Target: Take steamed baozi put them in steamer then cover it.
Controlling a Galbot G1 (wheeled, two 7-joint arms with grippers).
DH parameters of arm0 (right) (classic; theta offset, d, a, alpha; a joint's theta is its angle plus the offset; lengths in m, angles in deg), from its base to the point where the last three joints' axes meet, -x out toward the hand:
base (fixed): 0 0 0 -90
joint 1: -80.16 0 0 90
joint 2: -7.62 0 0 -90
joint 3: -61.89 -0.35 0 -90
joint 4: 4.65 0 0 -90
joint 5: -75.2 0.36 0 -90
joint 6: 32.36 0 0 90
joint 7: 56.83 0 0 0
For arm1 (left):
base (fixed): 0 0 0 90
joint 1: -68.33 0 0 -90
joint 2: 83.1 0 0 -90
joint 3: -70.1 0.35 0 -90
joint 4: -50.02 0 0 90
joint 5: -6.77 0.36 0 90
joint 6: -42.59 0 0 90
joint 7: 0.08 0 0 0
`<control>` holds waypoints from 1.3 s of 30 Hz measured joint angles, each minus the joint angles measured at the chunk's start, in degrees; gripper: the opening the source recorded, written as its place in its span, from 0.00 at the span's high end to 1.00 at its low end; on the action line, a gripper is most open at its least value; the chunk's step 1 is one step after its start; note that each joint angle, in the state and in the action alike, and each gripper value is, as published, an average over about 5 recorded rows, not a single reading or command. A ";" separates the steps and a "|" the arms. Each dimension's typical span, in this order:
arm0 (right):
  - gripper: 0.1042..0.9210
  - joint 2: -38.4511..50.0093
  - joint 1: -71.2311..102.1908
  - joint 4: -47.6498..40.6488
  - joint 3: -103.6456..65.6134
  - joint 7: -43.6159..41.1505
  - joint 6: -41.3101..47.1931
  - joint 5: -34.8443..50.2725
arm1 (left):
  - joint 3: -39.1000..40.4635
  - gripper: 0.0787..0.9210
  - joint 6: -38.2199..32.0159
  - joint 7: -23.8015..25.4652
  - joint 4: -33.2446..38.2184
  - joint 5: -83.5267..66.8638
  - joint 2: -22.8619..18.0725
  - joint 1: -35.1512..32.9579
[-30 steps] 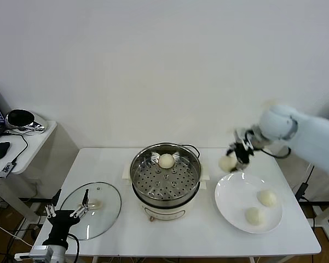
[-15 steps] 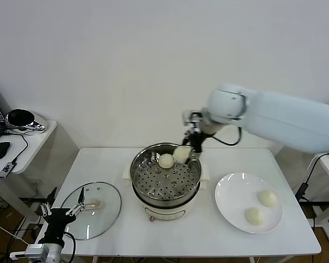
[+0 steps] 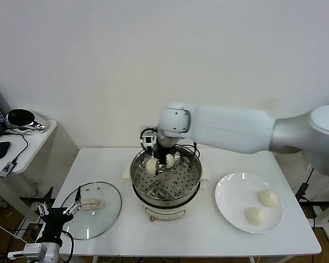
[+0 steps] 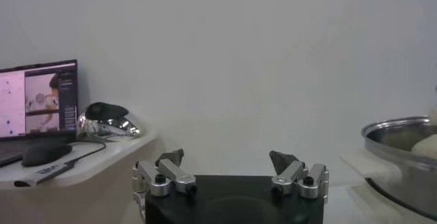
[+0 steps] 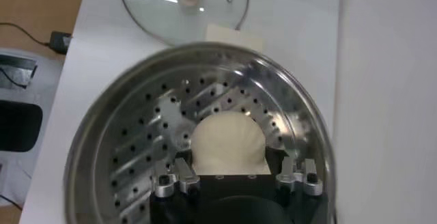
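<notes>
From the head camera I see the right gripper reaching over the round shiny stainless-steel steamer at the middle of the white table. It sits low over the back of the perforated tray, with one smooth cream-white baozi at its tip and a second cream-white bun just beside it. Two more round white buns lie on the flat white plate to the robot's right. The round glass lid lies flat on the table to the left of the steamer. The left gripper waits above the table's near left corner.

On the left wrist camera its fingers stand wide apart with nothing between them; the steamer's rim shows off to one side.

On the right wrist camera the bun sits between the right fingers above the perforated tray. It looks gripped.
</notes>
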 measured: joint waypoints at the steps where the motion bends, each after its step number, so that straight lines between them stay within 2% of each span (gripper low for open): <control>1: 0.33 -0.87 0.42 -0.70 0.07 0.21 0.15 0.07 | -0.03 0.12 0.00 0.00 -0.07 -0.04 0.01 0.08; 19: 0.33 -6.82 5.36 -8.53 0.33 1.70 1.36 -1.64 | 0.80 0.12 -0.15 0.02 -1.23 -0.05 -0.41 0.66; 22: 0.28 -7.08 5.99 -9.02 0.06 1.76 1.41 -1.90 | 0.95 0.12 -0.16 0.02 -1.25 0.00 -0.52 0.70; 25: 0.19 -7.08 6.17 -9.11 -0.27 1.64 1.44 -2.23 | 1.04 0.12 -0.16 0.03 -1.27 0.05 -0.59 0.73; 29: 0.13 -6.22 5.22 -8.19 -0.71 0.81 1.47 -2.50 | 1.20 0.12 -0.16 0.05 -1.28 0.09 -0.59 0.77; 39: 0.12 3.91 -4.27 1.71 0.94 -4.95 -0.11 -3.51 | 2.10 0.12 0.58 0.18 -0.64 0.11 -0.32 0.94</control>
